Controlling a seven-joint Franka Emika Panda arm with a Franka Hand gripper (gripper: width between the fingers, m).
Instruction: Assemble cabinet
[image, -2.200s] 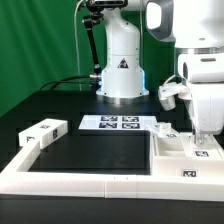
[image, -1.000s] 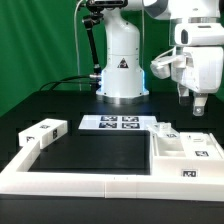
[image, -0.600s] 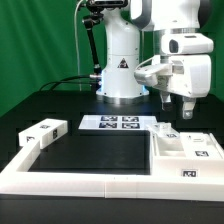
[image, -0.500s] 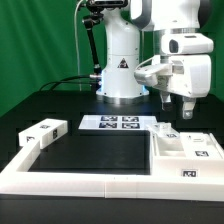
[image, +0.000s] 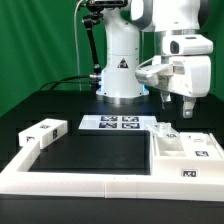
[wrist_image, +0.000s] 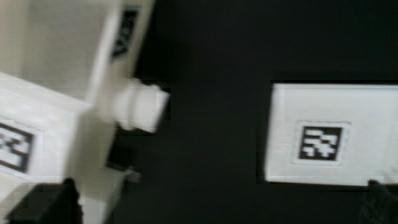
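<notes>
The cabinet (image: 186, 152) is a group of white tagged panels and pieces at the exterior view's right, inside the border rail. My gripper (image: 177, 110) hangs above its back edge, apart from it, open and empty. In the wrist view the gripper (wrist_image: 210, 205) shows dark fingertips (wrist_image: 43, 204) set wide apart with nothing between them. Below it are a white cabinet piece with a round knob (wrist_image: 135, 104) and a flat white panel with one tag (wrist_image: 327, 142). Another white tagged cabinet piece (image: 42, 132) lies on its own at the exterior view's left.
The marker board (image: 122, 123) lies flat in front of the robot base (image: 122, 70). A long low white border rail (image: 90, 182) runs along the front and left of the black mat (image: 95, 150). A green curtain stands behind.
Over the last two seconds the gripper rose off the cabinet pieces and moved toward the exterior view's left. It is still moving.
</notes>
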